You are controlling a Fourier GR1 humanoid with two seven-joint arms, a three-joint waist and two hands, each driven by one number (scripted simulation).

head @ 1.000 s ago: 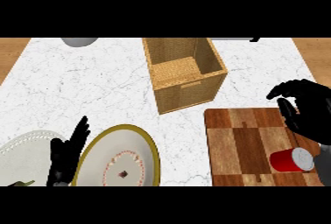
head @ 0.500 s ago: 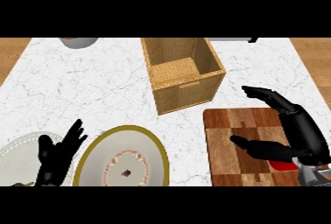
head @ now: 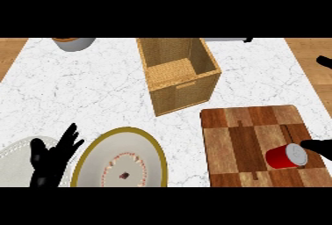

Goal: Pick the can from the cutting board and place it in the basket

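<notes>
A white marbled table (head: 84, 96) fills the view, with wooden floor (head: 13, 52) showing past its left and right edges. At the far edge stand a grey bowl (head: 74, 43) and part of some grey thing (head: 228, 39) that I cannot make out.

The left hand (head: 53, 160) rests near the lower left, fingers up, straight and spread, holding nothing. It lies between a white plate (head: 12, 160) and a gold-rimmed plate (head: 103, 145).

Of the right hand (head: 319, 148) only two black tips show at the right edge, one by the can and one far up the edge. They are well apart, so its fingers are spread wide and closed on nothing.

The can (head: 284, 157), red with a grey top, stands upright on the near right part of the cutting board (head: 243, 132). The lower black tip is just beside it; whether they touch I cannot tell.

The basket (head: 185, 90), a tall woven box, stands open-topped beyond the board's far left corner, with the can well apart from it. The gold-rimmed plate carries a ring of small pinkish marks and a dark speck in the middle.
</notes>
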